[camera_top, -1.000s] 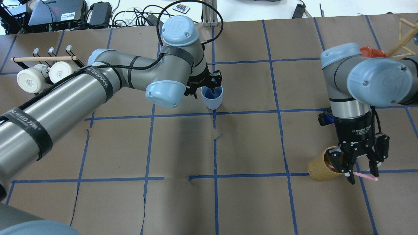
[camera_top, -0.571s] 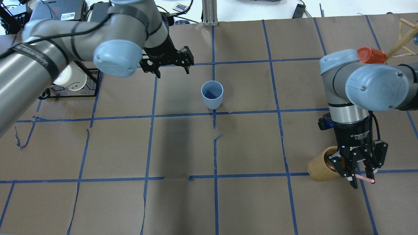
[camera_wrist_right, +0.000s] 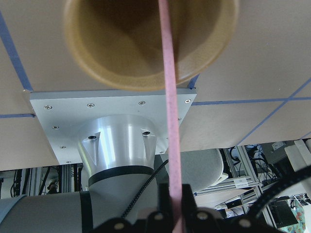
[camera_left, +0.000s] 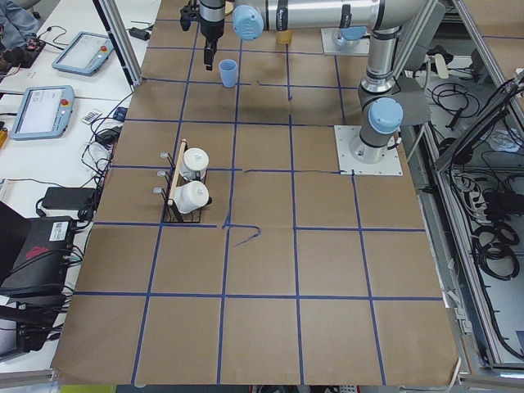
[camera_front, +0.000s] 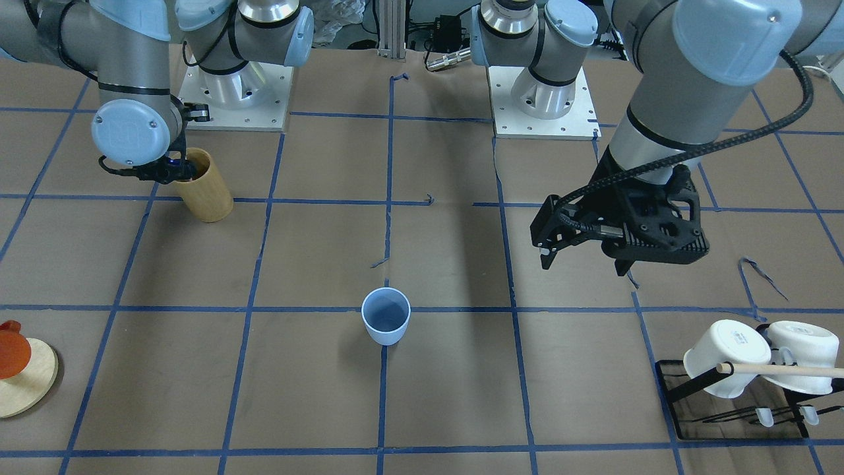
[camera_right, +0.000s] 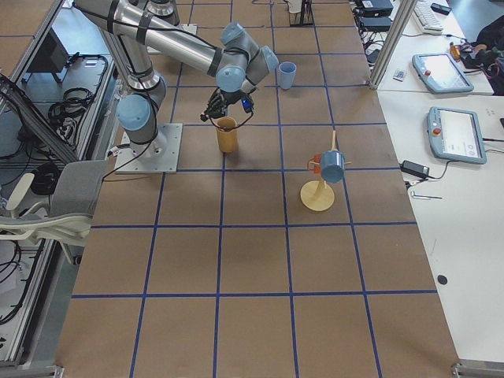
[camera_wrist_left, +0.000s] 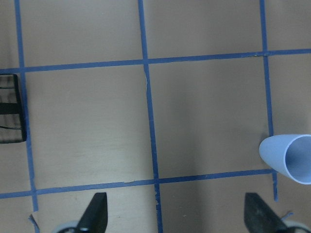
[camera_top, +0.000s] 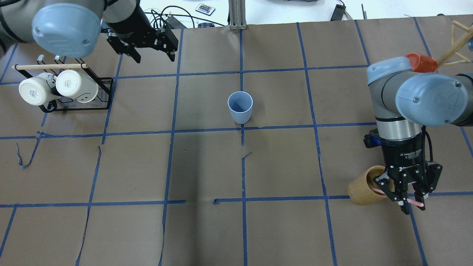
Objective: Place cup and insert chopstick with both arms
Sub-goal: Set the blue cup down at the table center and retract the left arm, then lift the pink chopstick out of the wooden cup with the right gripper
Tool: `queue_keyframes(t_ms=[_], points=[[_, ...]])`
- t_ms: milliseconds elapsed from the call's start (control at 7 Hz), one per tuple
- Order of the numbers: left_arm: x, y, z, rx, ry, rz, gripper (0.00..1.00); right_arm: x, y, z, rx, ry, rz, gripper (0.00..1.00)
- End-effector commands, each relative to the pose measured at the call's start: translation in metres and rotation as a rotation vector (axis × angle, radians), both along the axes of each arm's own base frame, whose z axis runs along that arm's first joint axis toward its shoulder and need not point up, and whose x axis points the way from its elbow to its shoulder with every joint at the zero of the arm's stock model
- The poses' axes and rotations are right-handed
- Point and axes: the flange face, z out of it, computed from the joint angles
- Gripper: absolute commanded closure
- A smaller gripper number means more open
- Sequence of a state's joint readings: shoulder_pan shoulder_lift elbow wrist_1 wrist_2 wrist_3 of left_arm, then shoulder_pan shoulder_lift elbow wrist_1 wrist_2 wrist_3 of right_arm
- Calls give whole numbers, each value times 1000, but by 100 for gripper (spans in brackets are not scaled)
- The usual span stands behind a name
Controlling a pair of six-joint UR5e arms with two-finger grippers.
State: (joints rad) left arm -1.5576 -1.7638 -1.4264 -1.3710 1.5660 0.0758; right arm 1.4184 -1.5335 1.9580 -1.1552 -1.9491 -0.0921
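Note:
The light-blue cup stands upright and alone near the table's middle; it also shows in the front view and at the right edge of the left wrist view. My left gripper is open and empty, raised well to the cup's far left, also seen in the front view. My right gripper is shut on a pale-pink chopstick whose other end sits in the tan bamboo cylinder. The right wrist view shows the chopstick running from the jaws into the cylinder's mouth.
A black rack with two white mugs and a wooden dowel stands at the far left. An orange cup on a wooden stand is at the far right. Blue tape lines grid the brown table.
My left gripper has let go of the cup, opened, and moved away up and to the far left. My right gripper's fingers have closed on the pink chopstick at the bamboo cylinder.

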Motion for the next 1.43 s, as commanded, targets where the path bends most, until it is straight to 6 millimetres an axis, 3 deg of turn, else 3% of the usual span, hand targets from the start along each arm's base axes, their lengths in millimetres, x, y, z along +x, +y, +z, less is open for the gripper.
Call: queue_keyframes(t_ms=[0,286,429,714,1143,1286], points=[[17,24,18,54,-93,31,0,-1,-2,5,-11,-4,-5,100],[8,32,30,40,-13,45,0,2,-10,23,-30,-29,-33,100],[2,45,24,79,-7,71,0,5,-14,38,-24,-56,-61,100],[-4,69,16,111,0,62,0,11,-24,87,-11,-103,-111,100],[-3,70,14,113,-4,59,0,21,-35,177,-40,-171,-196,100],[-3,70,14,111,-4,54,0,29,-41,188,-73,-223,-254,100]])
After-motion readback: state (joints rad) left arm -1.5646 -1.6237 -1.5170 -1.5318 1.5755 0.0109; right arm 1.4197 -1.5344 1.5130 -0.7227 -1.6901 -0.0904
